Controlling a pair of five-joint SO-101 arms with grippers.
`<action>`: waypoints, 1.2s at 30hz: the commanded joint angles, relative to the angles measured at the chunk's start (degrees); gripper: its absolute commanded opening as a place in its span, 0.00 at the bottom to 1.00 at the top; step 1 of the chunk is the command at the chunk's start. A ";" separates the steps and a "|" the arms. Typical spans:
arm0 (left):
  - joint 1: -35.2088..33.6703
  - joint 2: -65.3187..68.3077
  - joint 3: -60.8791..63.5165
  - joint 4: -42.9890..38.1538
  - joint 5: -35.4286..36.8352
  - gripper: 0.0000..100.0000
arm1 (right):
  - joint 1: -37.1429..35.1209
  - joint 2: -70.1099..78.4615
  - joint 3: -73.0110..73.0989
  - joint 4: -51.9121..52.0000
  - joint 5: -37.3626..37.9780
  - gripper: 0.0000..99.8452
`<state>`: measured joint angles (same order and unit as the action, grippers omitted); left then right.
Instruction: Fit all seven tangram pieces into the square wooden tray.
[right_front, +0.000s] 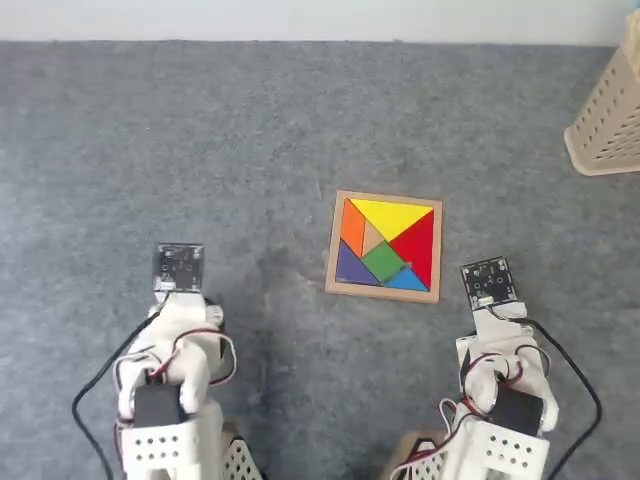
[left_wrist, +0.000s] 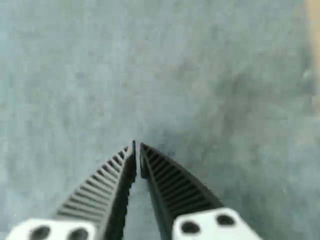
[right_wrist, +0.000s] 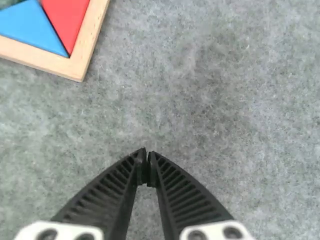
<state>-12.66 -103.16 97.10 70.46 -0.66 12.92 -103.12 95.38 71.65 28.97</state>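
With its two ribbed black fingers pressed tip to tip, the left claw (left_wrist: 137, 148) grips nothing and hangs just over the bare grey felt of the counter (right_front: 200, 140). The right claw (right_wrist: 146, 156) is the same: fingers together at the tips, nothing between them, grey felt beneath. Both touch no piece and no part of the tray.

In the right wrist view, a corner of the wooden tray (right_wrist: 55, 64) lies beyond the right claw, well clear of the fingertips, with a blue triangle (right_wrist: 31, 27) and a red triangle (right_wrist: 67, 17) seated against its rim.

From the high view, the left arm (right_front: 178, 352) sits at the near left and the right arm (right_front: 503, 360) at the near right. The tray (right_front: 382, 292) lies flat between them, nearer the right arm and a little farther out. Inside it are a yellow triangle (right_front: 392, 215) along the far edge, an orange piece (right_front: 353, 232) on the left, a purple triangle (right_front: 349, 268) at the near left, a green square (right_front: 383, 262) in the middle, plus the red and blue ones on the right. A pale tan triangle (right_front: 372, 238) shows between orange and green; I cannot tell whether it is a piece or bare tray floor.

A cream perforated basket (right_front: 610, 110) stands at the far right edge.
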 joint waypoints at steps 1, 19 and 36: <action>-3.08 -0.88 -0.57 1.67 -0.44 0.02 | 0.66 -0.84 1.05 0.66 0.44 0.01; -3.87 -0.88 -0.57 1.67 -0.44 0.02 | 0.40 -0.84 1.05 0.66 0.44 0.01; -3.87 -0.88 -0.57 1.67 -0.44 0.02 | 0.40 -0.84 1.05 0.66 0.44 0.01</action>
<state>-16.35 -103.25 97.10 71.96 -0.92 12.92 -103.12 95.38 71.65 28.97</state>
